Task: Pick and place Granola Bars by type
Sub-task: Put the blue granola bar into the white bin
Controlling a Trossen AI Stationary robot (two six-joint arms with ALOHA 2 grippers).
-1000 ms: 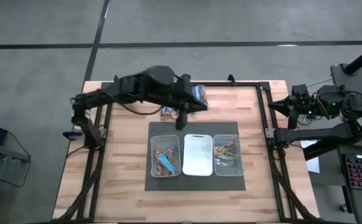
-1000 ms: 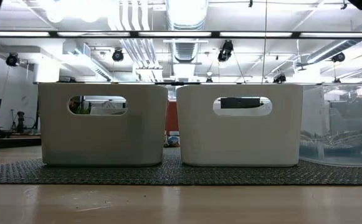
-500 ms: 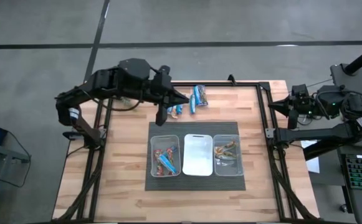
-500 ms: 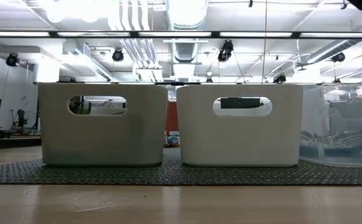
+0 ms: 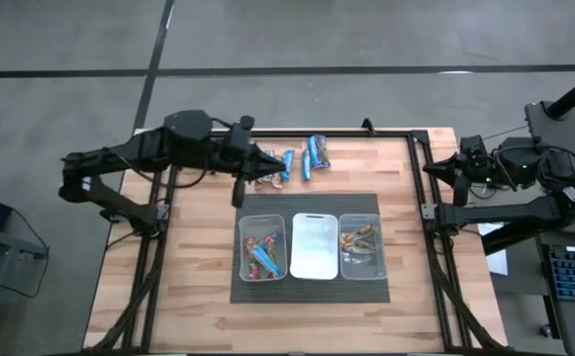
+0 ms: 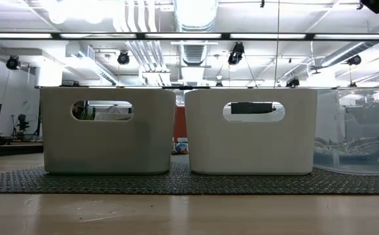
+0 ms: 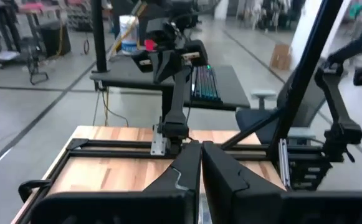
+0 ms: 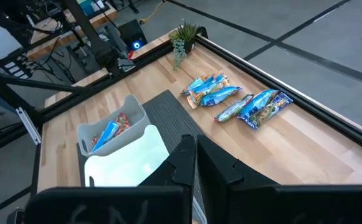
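Several blue granola bars (image 5: 313, 156) lie flat on the wooden table near its far edge, some of them (image 5: 279, 168) just right of my left gripper; the right wrist view shows them too (image 8: 230, 99). More bars lie in the left bin (image 5: 262, 247) and the right bin (image 5: 362, 245). My left gripper (image 7: 200, 155) is shut and empty; it hangs above the table's far left part (image 5: 263, 160) and points level toward the right. My right gripper (image 8: 196, 149) is shut and empty, and waits at the table's right edge (image 5: 431, 168).
Three bins stand side by side on a dark mat (image 5: 307, 287) at mid-table; the middle bin (image 5: 315, 245) is white inside. A small green plant (image 8: 184, 34) stands at the far edge, left of the loose bars. A black frame rail (image 5: 366, 132) runs along the table's far edge.
My left gripper has drawn back from above the loose bars toward the table's left edge. It has stayed shut and empty. The bars it had covered now show on the table.
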